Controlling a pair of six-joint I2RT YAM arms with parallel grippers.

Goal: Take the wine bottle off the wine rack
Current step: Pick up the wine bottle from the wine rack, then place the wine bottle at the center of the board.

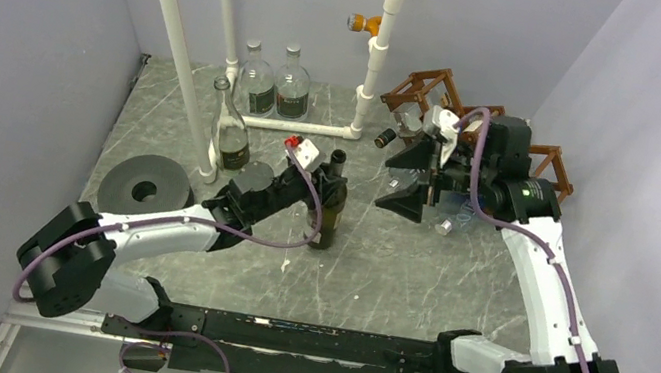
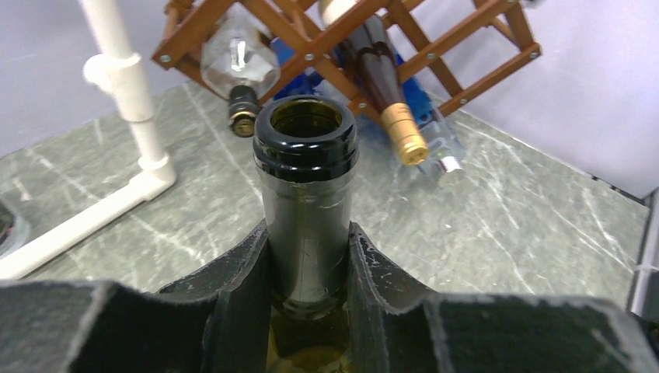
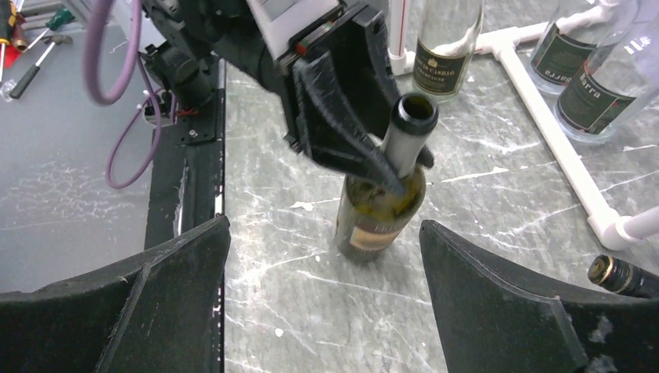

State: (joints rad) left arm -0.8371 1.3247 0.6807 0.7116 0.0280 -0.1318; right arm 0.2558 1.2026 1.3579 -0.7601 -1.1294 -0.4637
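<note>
Open dark wine bottle (image 1: 330,209) upright, off wooden wine rack (image 2: 309,56)

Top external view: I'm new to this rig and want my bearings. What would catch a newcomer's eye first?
A dark wine bottle stands upright at centre, with the left claw shut on its neck. At the back right, the wooden wine rack holds slanted bottles, and the right claw hangs open close by it.
</note>
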